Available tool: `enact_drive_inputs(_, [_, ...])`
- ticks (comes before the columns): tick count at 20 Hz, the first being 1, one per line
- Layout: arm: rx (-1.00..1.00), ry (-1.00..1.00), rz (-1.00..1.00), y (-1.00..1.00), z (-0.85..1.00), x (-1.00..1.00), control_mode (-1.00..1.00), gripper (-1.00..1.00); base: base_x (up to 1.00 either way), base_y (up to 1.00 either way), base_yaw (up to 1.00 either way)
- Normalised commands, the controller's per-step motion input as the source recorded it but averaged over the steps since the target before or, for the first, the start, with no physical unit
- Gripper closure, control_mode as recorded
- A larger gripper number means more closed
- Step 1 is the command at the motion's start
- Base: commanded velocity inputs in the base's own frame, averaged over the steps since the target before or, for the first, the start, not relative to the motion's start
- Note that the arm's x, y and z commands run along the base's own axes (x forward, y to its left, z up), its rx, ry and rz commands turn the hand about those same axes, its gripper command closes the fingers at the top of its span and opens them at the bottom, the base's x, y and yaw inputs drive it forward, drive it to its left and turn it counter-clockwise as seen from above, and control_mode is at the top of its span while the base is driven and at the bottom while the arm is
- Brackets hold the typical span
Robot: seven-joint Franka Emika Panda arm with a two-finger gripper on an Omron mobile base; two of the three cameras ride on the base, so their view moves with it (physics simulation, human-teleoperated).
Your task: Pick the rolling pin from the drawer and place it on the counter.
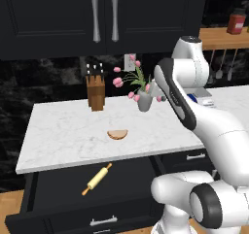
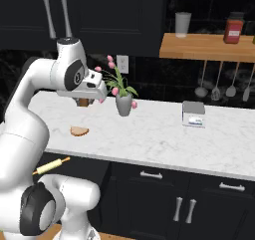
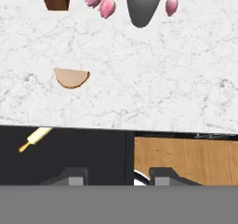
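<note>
rolling pin (image 1: 97,178) loose in open drawer (image 1: 58,206), below counter (image 1: 63,141)

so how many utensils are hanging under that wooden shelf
4 show, in a row beneath the wooden shelf: ladle, whisk-like tool, spoon, and one at the frame's right edge. More may hang beyond it.

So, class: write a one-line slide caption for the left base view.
Rolling pin lies in the open drawer below the marble counter, untouched.
</note>
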Motion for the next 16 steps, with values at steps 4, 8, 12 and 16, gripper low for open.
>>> enact_drive_inputs(4, [0.00, 0.05, 0.00, -0.12, -0.07, -0.34, -1.00, -1.00, 0.00, 0.00, 0.00])
enact_drive_inputs(8, [0.02, 0.01, 0.04, -0.12, -0.22, -0.99, -1.00, -1.00, 0.00, 0.00, 0.00])
enact_drive_inputs(12, [-0.03, 0.04, 0.13, 0.06, -0.29, -0.89, -1.00, -1.00, 0.00, 0.00, 0.00])
enact_drive_inputs(16, [-0.04, 0.01, 0.18, 0.37, -0.48, -0.32, -1.00, -1.00, 0.00, 0.00, 0.00])
